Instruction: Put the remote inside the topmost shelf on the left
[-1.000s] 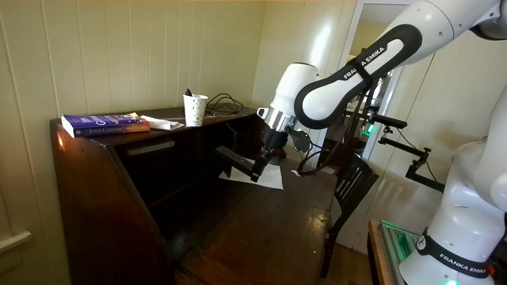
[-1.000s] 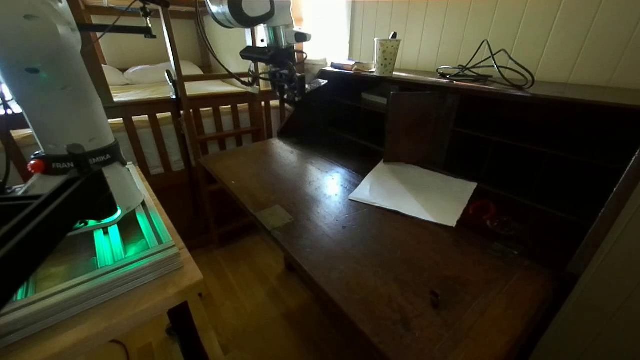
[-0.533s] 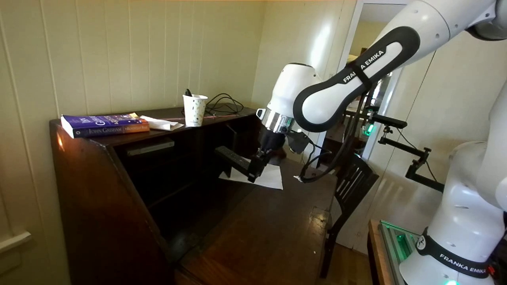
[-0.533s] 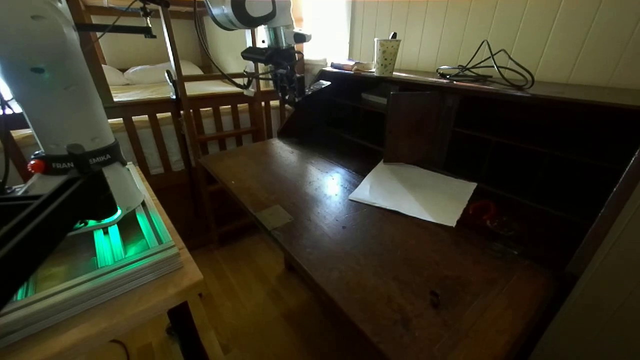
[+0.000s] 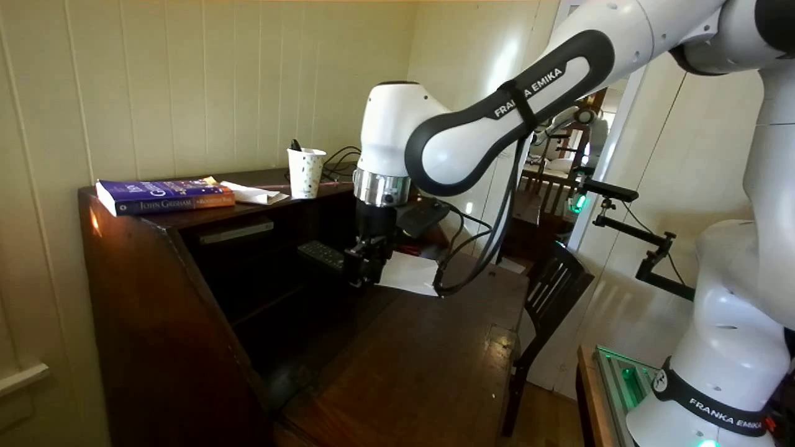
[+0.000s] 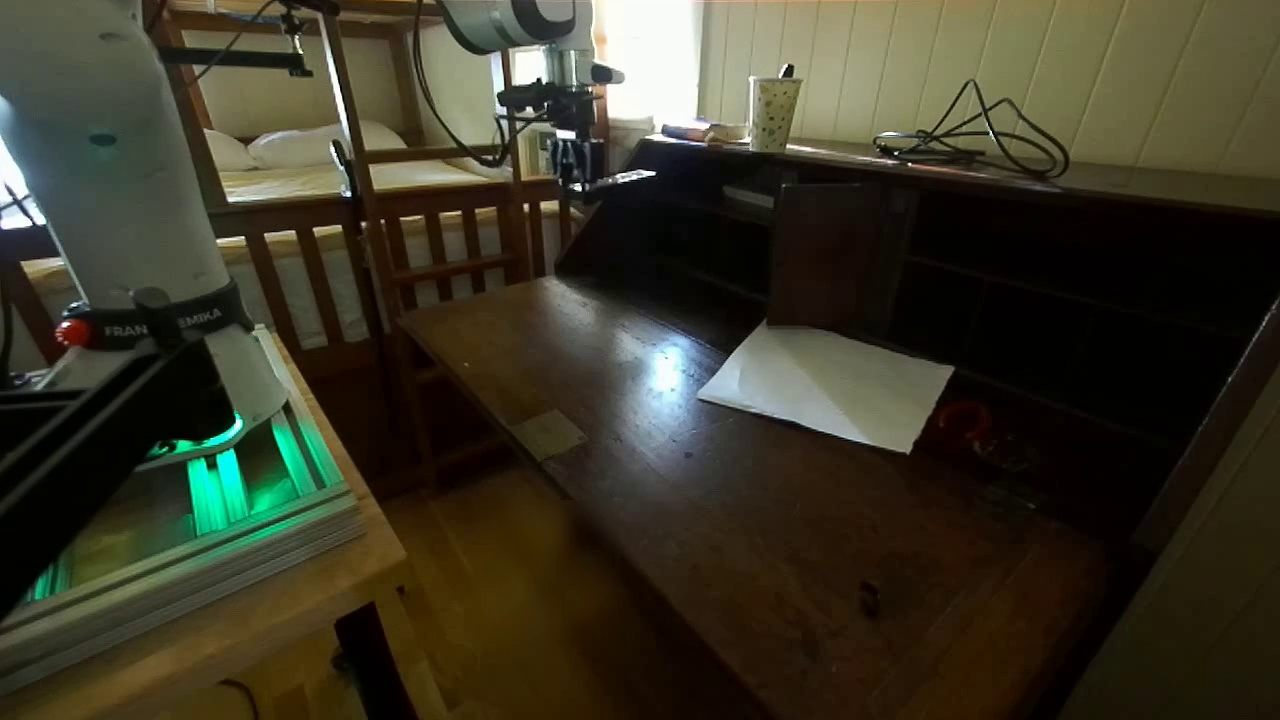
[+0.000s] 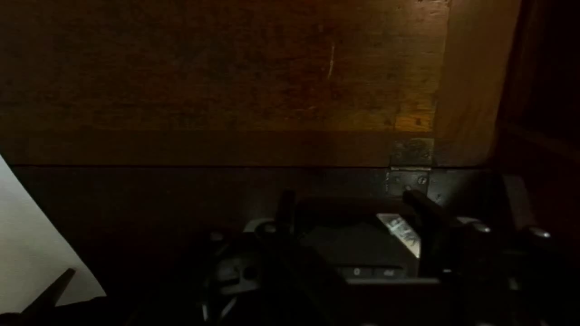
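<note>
The black remote [image 5: 320,254] is held in my gripper [image 5: 360,273], above the desk and in front of the left cubbies. It sticks out from the fingers toward the cubbies, lying roughly level. It also shows as a shiny strip [image 6: 625,180] in an exterior view. In the wrist view the remote [image 7: 358,246] lies between the two fingers, with a light label at one corner. The topmost shelf [image 6: 712,208] on the left is a low dark cubby under the desk top; its inside is mostly in shadow. The remote is outside it, apart from it.
A grey-white flat item [image 5: 236,231] lies in the top left cubby. An open wooden door [image 6: 820,250] stands right of it. A book [image 5: 164,195], a cup [image 5: 305,174] and a cable [image 6: 970,140] are on the desk top. White paper [image 6: 830,385] lies on the desk.
My gripper has moved left toward the cubbies in an exterior view, carrying the remote. The wrist has turned from tilted to nearly upright, and the remote now lies more level.
</note>
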